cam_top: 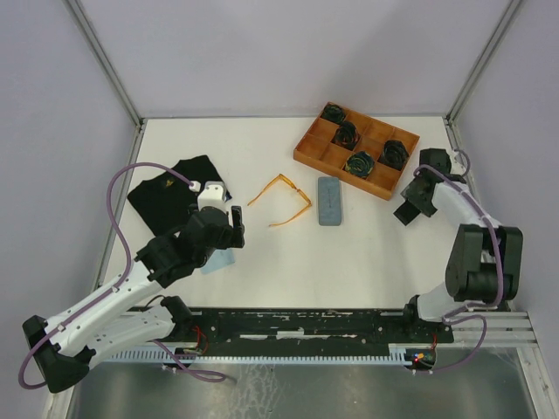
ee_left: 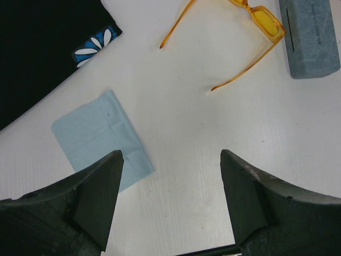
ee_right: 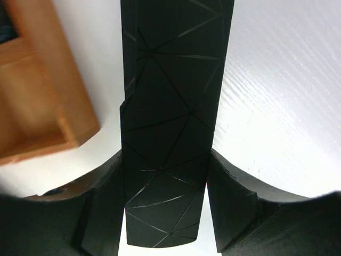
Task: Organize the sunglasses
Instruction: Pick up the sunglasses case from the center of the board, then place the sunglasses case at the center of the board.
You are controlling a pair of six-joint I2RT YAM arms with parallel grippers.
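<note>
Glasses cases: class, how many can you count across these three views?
2. A grey-blue case lies on the table beside the orange sunglasses; a black case sits between the fingers of the right gripper. More may be hidden.

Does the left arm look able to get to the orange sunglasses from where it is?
Probably yes. The left hand is open over the table, and the orange sunglasses lie just ahead with nothing between; the grey case sits beside them.
</note>
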